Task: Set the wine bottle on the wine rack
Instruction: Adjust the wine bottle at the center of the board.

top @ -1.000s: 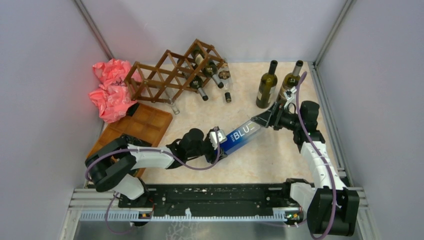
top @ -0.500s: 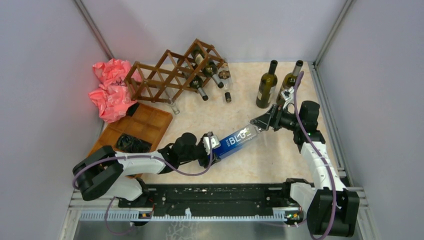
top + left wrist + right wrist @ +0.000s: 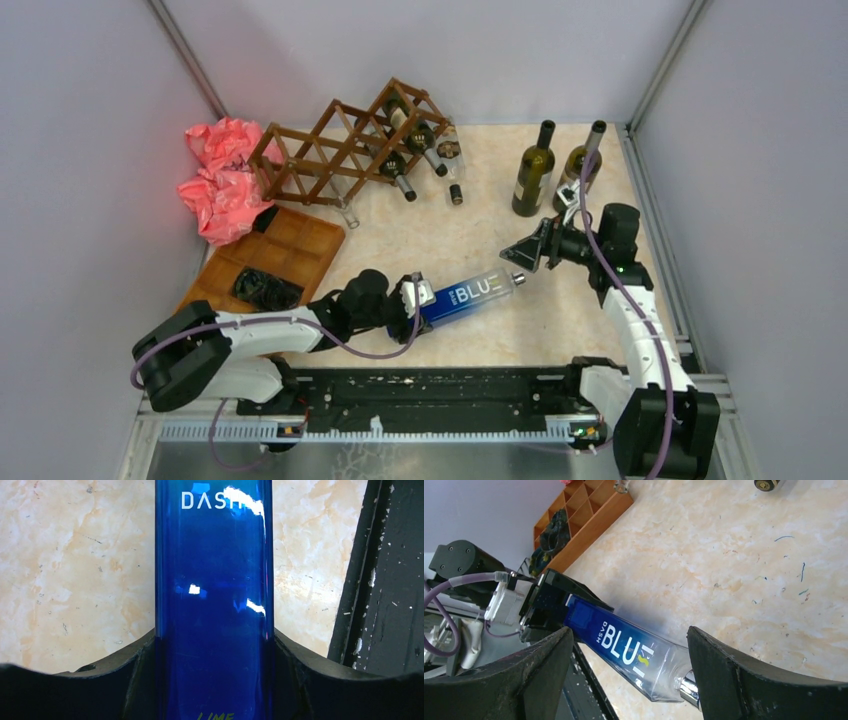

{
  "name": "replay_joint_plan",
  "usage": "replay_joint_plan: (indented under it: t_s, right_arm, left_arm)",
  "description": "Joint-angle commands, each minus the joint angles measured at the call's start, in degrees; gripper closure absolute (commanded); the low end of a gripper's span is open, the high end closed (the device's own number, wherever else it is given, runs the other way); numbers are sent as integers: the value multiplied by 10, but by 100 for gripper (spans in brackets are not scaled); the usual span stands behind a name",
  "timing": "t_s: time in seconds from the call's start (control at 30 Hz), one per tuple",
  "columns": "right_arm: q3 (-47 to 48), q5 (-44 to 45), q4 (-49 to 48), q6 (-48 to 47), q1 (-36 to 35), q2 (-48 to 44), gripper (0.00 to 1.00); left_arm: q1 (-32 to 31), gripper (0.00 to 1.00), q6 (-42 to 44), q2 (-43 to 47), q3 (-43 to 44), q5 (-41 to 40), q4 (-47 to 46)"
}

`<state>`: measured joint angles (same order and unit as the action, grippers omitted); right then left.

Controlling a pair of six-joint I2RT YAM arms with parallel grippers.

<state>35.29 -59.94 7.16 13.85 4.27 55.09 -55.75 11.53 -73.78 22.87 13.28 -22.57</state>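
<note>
Blue bottle (label reads DASH BLUE) lies lengthwise across the middle of the counter, near-horizontal, with its base toward the left arm and its silver cap toward the right arm. The left jaws are clamped on the base end: in the left wrist view both dark fingers press flush against the bottle's two flat sides with no gap. The right jaws stand wide apart and hold nothing. In the right wrist view the cap end sits in the gap between them, close to the finger on that picture's right; whether it touches is not clear. Cannot tell whether the bottle rests on the counter or hangs just above it. Wine rack stands at the far left of the counter, well apart from the blue bottle. Its right-hand cells carry several dark bottles, necks pointing toward the near side. Two green wine bottles stand upright at the far right, just beyond the right arm's wrist. Brown compartment tray lies on the near side of the rack. Crumpled pink plastic sits beside the rack's left end.
</note>
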Motion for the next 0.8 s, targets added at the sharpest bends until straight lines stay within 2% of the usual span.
replay_joint_plan:
  t_s: [0.0, 0.17, 0.3, 0.53, 0.77]
  right_arm:
    - [41, -26, 16, -52, 1, -22, 17]
    - [66, -44, 81, -129, 1, -24, 17]
    - [105, -62, 187, -268, 1, -17, 16]
    - [164, -68, 414, -585, 1, -15, 12]
    - [169, -99, 578, -921, 0, -23, 7]
  left_arm:
    - [0, 100, 17, 27, 12, 33, -70]
    - [0, 100, 24, 25, 11, 45, -54]
    - [-1, 100, 34, 23, 11, 61, -42]
    - [-1, 100, 42, 20, 19, 84, -31]
    - [-2, 100, 42, 25, 25, 103, -20]
